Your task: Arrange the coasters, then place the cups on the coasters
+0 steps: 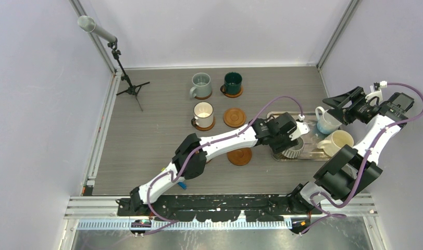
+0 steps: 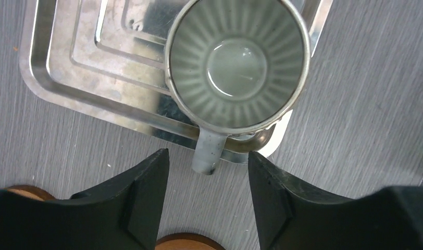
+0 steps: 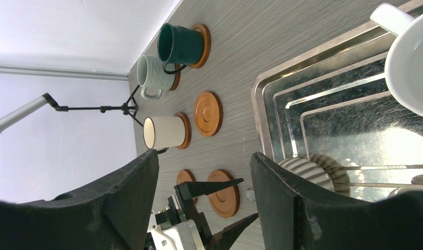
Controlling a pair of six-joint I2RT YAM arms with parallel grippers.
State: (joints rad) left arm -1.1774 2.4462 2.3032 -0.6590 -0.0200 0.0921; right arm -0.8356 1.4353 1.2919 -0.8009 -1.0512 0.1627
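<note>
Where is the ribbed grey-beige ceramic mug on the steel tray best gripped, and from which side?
Probably the ribbed grey-beige ceramic mug's handle: it juts over the rectangular steel tray's corner towards the open left gripper. Come from that side, one finger on each face.

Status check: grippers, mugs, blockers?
Left gripper jaws open, lined up on ribbed mug handle. Right gripper open, empty. Mug on tray; bare coaster nearby. Nothing blocking.
</note>
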